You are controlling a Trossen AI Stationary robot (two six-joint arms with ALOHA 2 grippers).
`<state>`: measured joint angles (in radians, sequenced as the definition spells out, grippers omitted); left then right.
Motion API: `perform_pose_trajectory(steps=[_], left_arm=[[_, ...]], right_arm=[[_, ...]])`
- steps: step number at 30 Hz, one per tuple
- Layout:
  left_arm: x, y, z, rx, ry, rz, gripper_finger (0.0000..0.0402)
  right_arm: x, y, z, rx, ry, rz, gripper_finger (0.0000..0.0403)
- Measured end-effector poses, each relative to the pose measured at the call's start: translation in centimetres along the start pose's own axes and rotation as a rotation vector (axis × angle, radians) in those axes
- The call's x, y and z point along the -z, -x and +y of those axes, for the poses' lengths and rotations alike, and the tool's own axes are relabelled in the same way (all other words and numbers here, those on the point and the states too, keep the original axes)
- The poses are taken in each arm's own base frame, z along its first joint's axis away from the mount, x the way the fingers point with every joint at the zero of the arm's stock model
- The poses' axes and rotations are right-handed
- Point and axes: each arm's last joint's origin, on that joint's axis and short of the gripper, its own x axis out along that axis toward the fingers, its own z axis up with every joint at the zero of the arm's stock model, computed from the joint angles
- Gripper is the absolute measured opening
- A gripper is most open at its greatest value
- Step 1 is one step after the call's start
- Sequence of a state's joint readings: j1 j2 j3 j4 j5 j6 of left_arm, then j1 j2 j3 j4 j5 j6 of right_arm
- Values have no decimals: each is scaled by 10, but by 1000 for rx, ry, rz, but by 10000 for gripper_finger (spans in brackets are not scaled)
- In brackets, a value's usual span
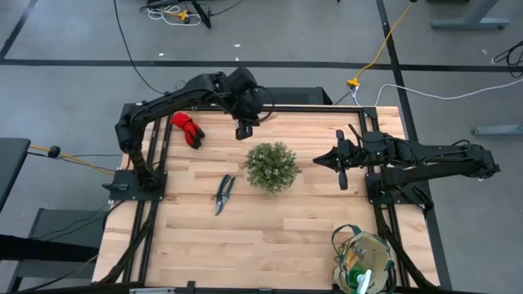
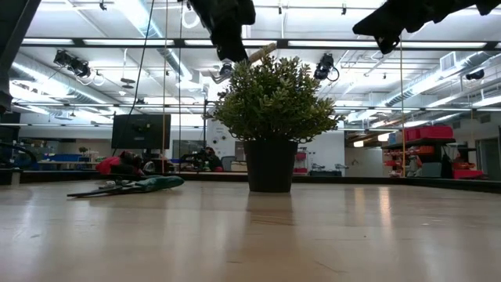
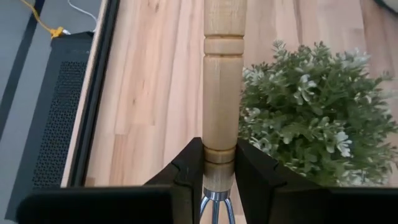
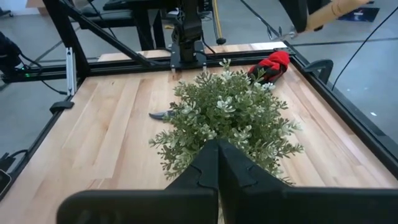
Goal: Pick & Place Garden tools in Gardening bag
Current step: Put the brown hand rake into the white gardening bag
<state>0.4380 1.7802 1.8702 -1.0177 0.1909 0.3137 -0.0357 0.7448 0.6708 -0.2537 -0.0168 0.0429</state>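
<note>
Left claw (image 3: 221, 180) grips a wooden tool (image 3: 222, 93) high up; swinging low could bump the plant (image 1: 271, 167).

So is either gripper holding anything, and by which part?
The left gripper holds a wooden-handled tool near its handle's metal end; the right gripper is shut, empty.

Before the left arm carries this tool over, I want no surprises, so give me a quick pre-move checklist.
1. Left gripper shut on the wooden-handled tool: ok.
2. Tool lifted off the table: ok.
3. Plant stands between the tool and the gardening bag, so route around it: not ok.
4. Bag mouth open, though items already lie inside: ok.
5. Right gripper shut, empty, beside the plant and possibly in the path: cannot tell.
6. Shears and red gloves left on the table: ok.
</note>
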Motion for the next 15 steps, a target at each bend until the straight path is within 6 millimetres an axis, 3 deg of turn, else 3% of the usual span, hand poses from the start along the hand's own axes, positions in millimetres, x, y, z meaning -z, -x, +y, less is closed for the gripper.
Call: perform_pose_trajectory(steps=[7, 15], left_arm=[[7, 8, -16, 1, 40, -23, 76], [13, 22, -37, -7, 69, -217, 76]], right_arm=[[-1, 0, 0, -1, 2, -11, 0], [-4, 0, 0, -2, 11, -43, 0]])
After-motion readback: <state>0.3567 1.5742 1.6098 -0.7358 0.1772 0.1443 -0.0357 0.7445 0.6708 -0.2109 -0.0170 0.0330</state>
